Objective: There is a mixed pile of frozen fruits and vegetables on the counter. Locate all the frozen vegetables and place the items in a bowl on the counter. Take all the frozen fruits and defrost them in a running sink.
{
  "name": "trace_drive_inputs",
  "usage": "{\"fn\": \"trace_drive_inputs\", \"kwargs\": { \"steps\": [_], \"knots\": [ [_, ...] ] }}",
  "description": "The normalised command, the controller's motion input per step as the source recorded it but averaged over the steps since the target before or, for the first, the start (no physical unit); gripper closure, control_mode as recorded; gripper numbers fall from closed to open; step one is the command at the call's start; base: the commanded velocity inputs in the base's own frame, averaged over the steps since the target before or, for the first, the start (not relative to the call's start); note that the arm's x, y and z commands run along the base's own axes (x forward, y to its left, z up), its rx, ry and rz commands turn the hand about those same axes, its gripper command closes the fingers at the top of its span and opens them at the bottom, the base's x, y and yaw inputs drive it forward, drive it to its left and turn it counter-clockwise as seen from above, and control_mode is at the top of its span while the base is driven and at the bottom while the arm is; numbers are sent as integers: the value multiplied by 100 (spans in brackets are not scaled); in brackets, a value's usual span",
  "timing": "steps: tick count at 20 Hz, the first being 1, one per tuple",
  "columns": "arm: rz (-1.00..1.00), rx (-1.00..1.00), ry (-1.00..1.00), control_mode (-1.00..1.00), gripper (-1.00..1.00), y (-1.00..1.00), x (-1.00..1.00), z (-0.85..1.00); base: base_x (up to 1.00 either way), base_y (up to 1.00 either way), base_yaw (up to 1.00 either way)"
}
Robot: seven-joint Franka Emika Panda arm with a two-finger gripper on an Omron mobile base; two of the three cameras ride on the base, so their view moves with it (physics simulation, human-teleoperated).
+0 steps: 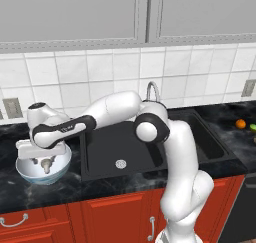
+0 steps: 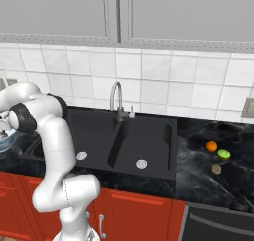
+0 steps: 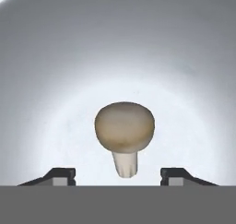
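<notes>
The jaws point(image 3: 118, 174) stand wide apart, gripping nothing, and they point straight down into the bowl point(image 3: 50, 71). Between the two tips, clear of both, sits one mushroom point(image 3: 124, 133) on the white inside of the bowl, its rounded cap farther from the jaws and its pale stem pointing back toward them, so its long axis runs along the line of the hand, not across the gap. It looks to me like this piece is already delivered, and the jaws need only lift away.

From the left base view the hand hangs just over the bowl at the far left of the counter point(image 1: 100, 187). The sink point(image 2: 129, 136) lies between it and the rest of the pile: the orange ball point(image 2: 212, 146), the lime-green ball point(image 2: 223, 153) and the second tan mushroom point(image 2: 217, 169), all well apart from the jaws, on the far side of both basins.
</notes>
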Motion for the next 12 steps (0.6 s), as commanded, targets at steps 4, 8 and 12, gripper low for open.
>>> {"fn": "trace_drive_inputs", "kwargs": {
  "steps": [4,8,12],
  "knots": [
    [0,0,0,-100,-100,0,-12,24,0,0,0],
    [-2,0,0,-100,-100,-17,-32,50,0,0,0],
    [-5,-3,0,-100,-100,-45,-19,35,0,0,0]
  ]
}}
